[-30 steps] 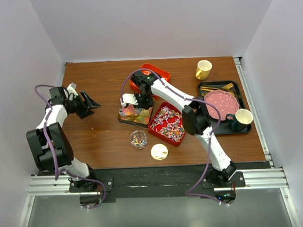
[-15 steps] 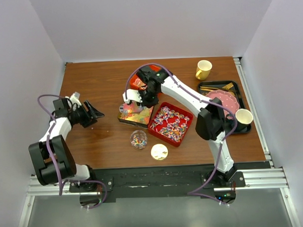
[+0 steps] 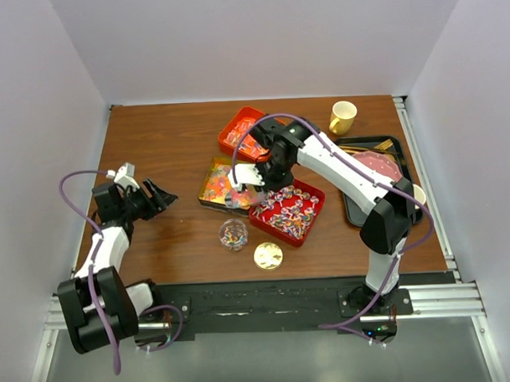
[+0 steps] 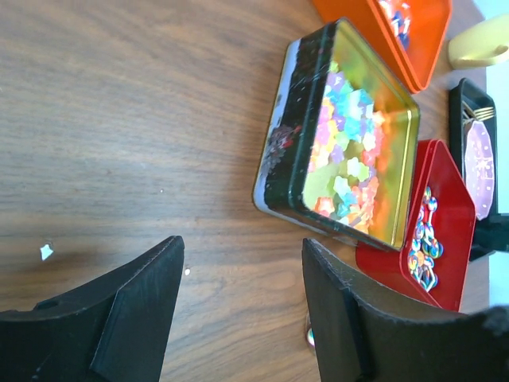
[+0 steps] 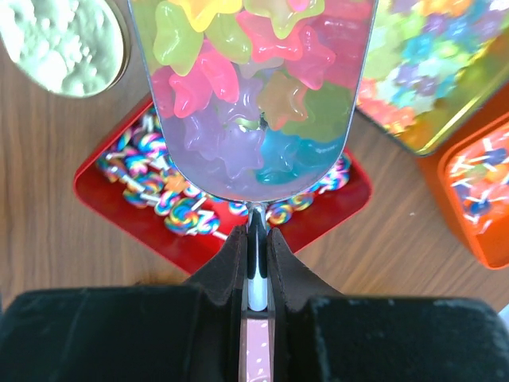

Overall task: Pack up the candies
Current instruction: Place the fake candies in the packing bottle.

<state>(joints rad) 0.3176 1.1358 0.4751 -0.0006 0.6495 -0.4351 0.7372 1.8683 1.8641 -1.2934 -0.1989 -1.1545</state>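
My right gripper is shut on the thin handle of a clear scoop, seen close in the right wrist view with the gripper below it. The scoop is full of star-shaped gummy candies and hangs mostly over the near right corner of the gold tin of gummies, next to the red tray of swirled wrapped candies. A small glass jar of tiny sweets stands nearer. My left gripper is open and empty over bare wood, left of the tin; in the left wrist view it holds nothing.
An orange tray of wrapped candies lies behind the tin. A round gold lid lies near the front edge. A yellow cup and a black tray with a pink dotted plate are at the right.
My right gripper has carried the filled scoop to the right and slightly nearer, to the tin's near right corner. My left gripper has moved nearer and slightly right, still open.
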